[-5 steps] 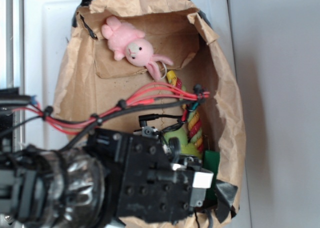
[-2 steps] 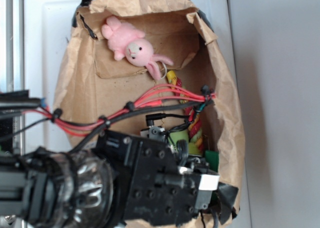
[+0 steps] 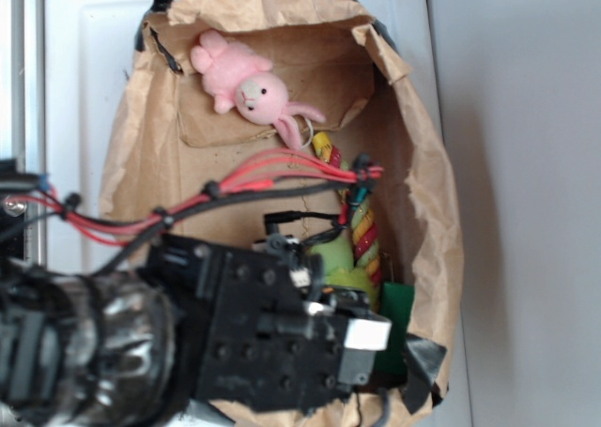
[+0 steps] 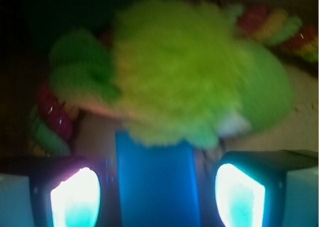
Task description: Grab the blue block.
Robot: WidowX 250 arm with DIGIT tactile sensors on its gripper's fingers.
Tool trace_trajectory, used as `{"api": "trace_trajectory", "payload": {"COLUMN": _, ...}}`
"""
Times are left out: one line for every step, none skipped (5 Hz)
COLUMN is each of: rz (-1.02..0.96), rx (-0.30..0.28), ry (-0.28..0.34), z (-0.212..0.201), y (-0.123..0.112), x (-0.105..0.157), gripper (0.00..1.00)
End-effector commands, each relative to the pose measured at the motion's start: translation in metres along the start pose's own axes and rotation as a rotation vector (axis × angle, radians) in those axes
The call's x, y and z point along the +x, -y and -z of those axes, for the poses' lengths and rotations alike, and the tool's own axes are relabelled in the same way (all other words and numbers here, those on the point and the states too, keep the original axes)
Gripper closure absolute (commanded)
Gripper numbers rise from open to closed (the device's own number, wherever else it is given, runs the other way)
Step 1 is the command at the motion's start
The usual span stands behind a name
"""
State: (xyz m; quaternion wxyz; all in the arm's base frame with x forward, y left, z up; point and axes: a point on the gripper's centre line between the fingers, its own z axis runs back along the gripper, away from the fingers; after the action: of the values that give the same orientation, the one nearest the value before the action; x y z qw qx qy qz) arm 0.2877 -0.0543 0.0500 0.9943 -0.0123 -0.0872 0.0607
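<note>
In the wrist view the claw (image 4: 157,197) is open, its two glowing fingers (image 4: 75,199) standing apart with the blue block (image 4: 155,184) between them. The block does not appear to touch either finger, though the picture is blurred. Its far end runs under or against the green plush (image 4: 184,72), which fills the middle of that view. A red, yellow and green striped rope (image 4: 271,25) curls around the plush at the far right and near left.

In the exterior view the black arm (image 3: 254,338) fills the near left and reaches into a brown paper bag (image 3: 432,221) lying on a white worktop (image 3: 89,70). The arm hides the block there. Just past the arm's tip show the plush, the striped rope and a dark green flat piece (image 3: 398,314) against the bag's right wall. A pink plush (image 3: 246,87) lies at the far end of the bag, well apart from the arm. Red and black cables (image 3: 263,178) run from the left across the bag.
</note>
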Motion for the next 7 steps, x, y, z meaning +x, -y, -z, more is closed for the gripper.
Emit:
{"api": "trace_trajectory", "payload": {"rz": -0.053, "rx": -0.084, "ry": 0.049, "z": -0.035, "y": -0.017, "x": 0.014, "gripper": 0.00}}
{"api": "trace_trajectory", "payload": {"rz": -0.059, "rx": -0.081, "ry": 0.044, "z": -0.028, "y": -0.022, "x": 0.017, "gripper": 0.00}}
{"api": "trace_trajectory", "payload": {"rz": -0.056, "rx": -0.090, "ry": 0.044, "z": -0.024, "y": -0.024, "x": 0.017, "gripper": 0.00}}
{"api": "trace_trajectory", "payload": {"rz": -0.033, "rx": -0.090, "ry": 0.041, "z": -0.017, "y": -0.017, "x": 0.014, "gripper": 0.00}}
{"api": "trace_trajectory", "payload": {"rz": -0.032, "rx": -0.063, "ry": 0.040, "z": -0.006, "y": -0.017, "x": 0.013, "gripper": 0.00}}
{"api": "trace_trajectory", "payload": {"rz": -0.032, "rx": -0.041, "ry": 0.037, "z": 0.001, "y": -0.019, "x": 0.013, "gripper": 0.00}}
{"api": "trace_trajectory", "payload": {"rz": -0.026, "rx": -0.032, "ry": 0.027, "z": 0.007, "y": -0.018, "x": 0.012, "gripper": 0.00}}
